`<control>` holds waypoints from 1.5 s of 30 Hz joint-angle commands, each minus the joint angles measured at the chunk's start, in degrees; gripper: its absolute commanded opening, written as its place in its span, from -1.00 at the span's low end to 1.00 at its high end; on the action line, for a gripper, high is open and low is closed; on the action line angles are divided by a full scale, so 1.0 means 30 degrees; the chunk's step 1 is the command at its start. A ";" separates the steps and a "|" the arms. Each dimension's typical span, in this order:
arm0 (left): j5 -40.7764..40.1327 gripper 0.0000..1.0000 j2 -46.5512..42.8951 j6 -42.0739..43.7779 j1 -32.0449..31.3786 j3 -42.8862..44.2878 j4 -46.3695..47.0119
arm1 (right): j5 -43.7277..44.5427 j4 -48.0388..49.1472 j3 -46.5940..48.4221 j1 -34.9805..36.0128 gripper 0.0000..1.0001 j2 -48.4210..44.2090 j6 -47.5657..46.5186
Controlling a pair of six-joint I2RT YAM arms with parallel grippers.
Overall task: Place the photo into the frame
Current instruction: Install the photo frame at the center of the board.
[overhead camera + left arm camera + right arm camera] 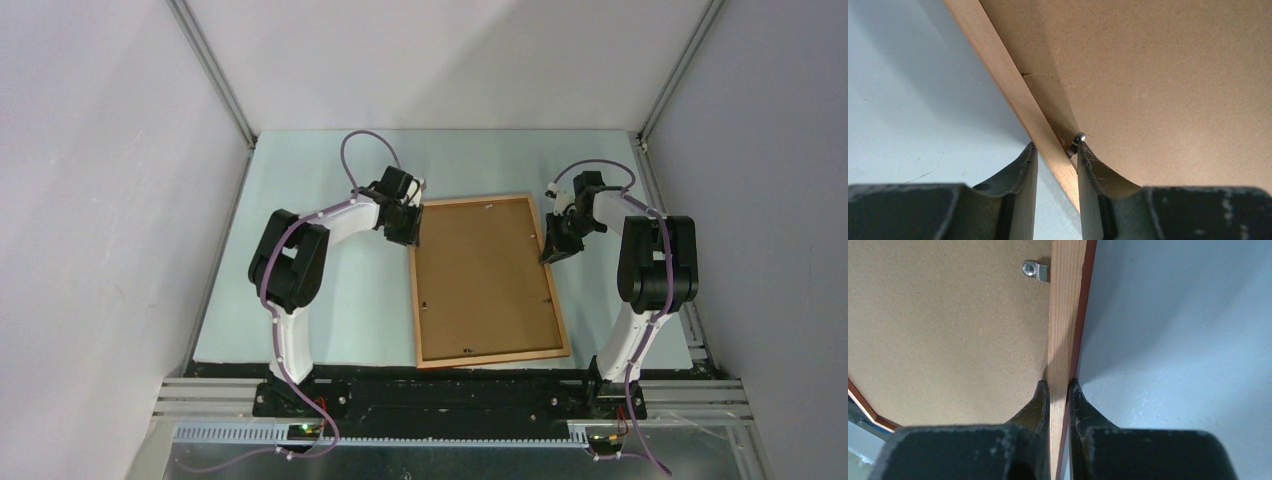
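Frame [494,358] | back up, flat | long axis near-to-far, slightly skewed

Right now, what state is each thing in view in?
frame: lying back up.
backing board: seated in the frame.
clip: turned over the board's edge.
left gripper: jaws astride the frame's left rail, grip unclear.
right gripper: shut on the frame's right rail.
photo: not in view.

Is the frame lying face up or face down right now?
Face down: the frame shows its brown backing board and a metal clip; no photo side visible.
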 commanded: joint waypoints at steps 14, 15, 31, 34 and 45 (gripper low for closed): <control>0.0065 -0.82 0.0030 0.1195 -0.0287 -0.0544 -0.0085 | -0.1314 -0.0340 -0.0284 0.0053 -1.00 0.0363 0.0057; 0.0016 -0.78 -0.0006 0.1219 -0.0269 -0.0571 -0.0100 | -0.1302 -0.0325 -0.0267 0.0054 -1.00 0.0388 0.0039; -0.0293 -0.16 -0.0166 0.1389 -0.0273 -0.0518 -0.0217 | -0.1408 -0.0389 -0.0264 0.0055 -1.00 0.0396 0.0033; -0.0256 -0.11 -0.0133 0.1411 -0.0284 -0.0526 -0.0245 | -0.1432 -0.0379 -0.0265 0.0052 -1.00 0.0406 0.0049; -0.0498 -0.24 -0.0182 0.1633 -0.0264 -0.0524 -0.0355 | -0.1460 -0.0398 -0.0262 -0.0120 -1.00 0.0465 -0.0002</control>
